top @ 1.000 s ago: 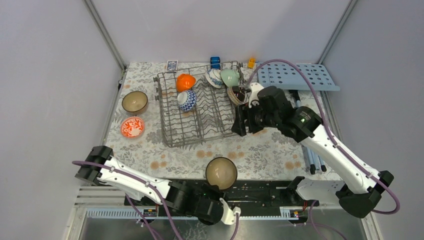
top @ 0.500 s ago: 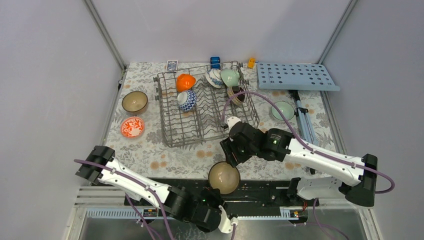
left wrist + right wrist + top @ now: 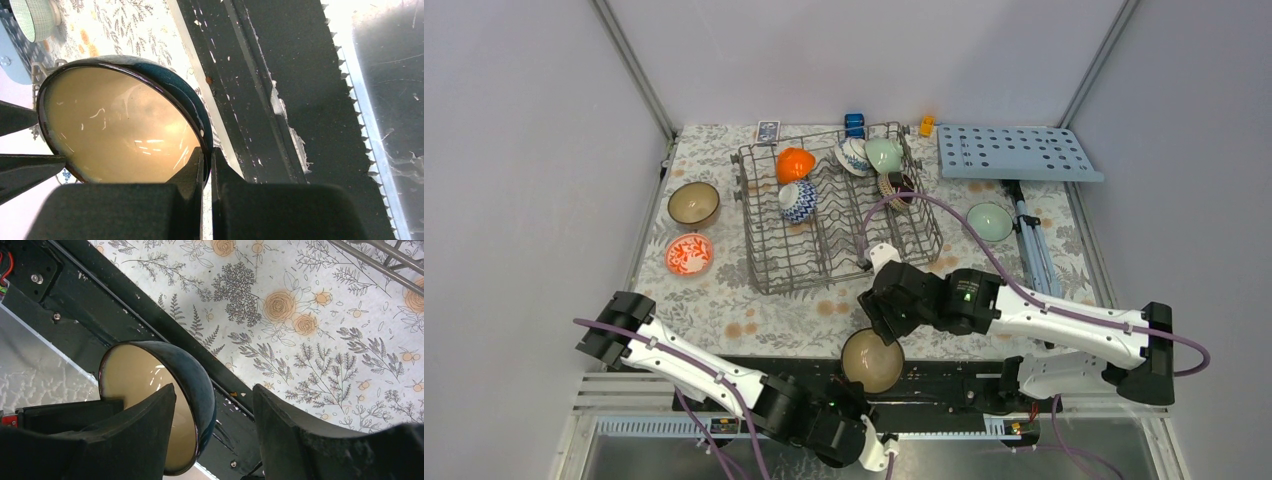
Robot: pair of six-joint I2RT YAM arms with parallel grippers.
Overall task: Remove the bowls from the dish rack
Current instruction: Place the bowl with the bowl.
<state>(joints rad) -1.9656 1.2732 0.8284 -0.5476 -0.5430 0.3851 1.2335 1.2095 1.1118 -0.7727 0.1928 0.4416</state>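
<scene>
- dark blue bowl point(image 3: 871, 359) hangs just past the surface's point(image 3: 724, 300) near edge, rim pinched in the clamped left gripper point(image 3: 207, 155)
- right gripper point(image 3: 214, 390) half open, straddling its wall, holding nothing
- risk: early left release drops it; glaze looks slick

Your left arm point(image 3: 694, 367) lies low along the near edge, its gripper point(image 3: 207, 156) pinched tight on the rim of the dark blue bowl point(image 3: 120, 130). Your right arm point(image 3: 1064, 320) reaches across toward it, its gripper point(image 3: 214, 390) with jaws spread apart.
</scene>
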